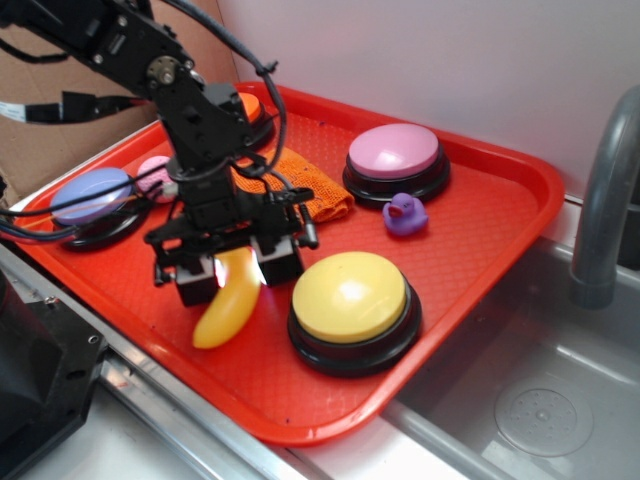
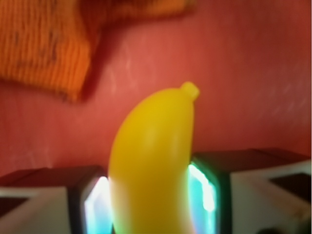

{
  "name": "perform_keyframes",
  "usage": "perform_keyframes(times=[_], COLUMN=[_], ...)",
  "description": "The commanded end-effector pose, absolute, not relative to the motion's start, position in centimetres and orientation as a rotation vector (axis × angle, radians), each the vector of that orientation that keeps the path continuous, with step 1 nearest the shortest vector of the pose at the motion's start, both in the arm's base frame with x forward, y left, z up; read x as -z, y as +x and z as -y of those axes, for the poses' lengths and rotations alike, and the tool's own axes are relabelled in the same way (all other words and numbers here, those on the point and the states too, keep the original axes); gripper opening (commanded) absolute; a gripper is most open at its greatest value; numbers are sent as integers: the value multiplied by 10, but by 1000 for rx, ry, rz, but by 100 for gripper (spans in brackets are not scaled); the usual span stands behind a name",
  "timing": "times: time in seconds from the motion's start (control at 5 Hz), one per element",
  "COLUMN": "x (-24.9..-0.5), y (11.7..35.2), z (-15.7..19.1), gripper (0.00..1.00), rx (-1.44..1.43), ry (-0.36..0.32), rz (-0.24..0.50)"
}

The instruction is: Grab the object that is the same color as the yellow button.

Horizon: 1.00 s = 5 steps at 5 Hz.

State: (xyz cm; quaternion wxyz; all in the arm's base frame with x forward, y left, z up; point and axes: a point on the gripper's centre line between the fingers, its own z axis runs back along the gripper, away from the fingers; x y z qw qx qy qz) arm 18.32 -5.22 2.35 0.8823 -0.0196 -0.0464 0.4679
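We see the gripper (image 1: 237, 273) pinching the yellow banana (image 1: 229, 301) between both fingers, just beside the yellow button (image 1: 350, 297) on the red tray (image 1: 500, 215).

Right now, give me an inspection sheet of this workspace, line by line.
Surface: red tray beside a metal sink.
Job's things: yellow toy banana lies on the tray between the tool's fingers; yellow button sits just to its right in the exterior view, apart from it.
Clutter: pink button, purple duck, orange cloth, blue-purple button, a small pink object, an orange button mostly hidden behind the arm.
Grippers: tool is down over the banana, pads close on both sides; the banana is gripped.
Cables: black cables run along the arm.
Surroundings: grey faucet, white wall, cardboard.
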Motion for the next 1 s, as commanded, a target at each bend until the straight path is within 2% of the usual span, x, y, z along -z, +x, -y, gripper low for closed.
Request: perform_keyframes(times=[0.0,0.2,0.4,0.6,0.8], x=[-102,-142,-166,-166,-164], y=[208,199,194,198,201], z=[35,28,15,8,1], gripper=[0,0,0,0,0], rx=[-564,-316,-240,-215,-201], ry=[130,141,141,104,139], rz=[76,123,179,174,140])
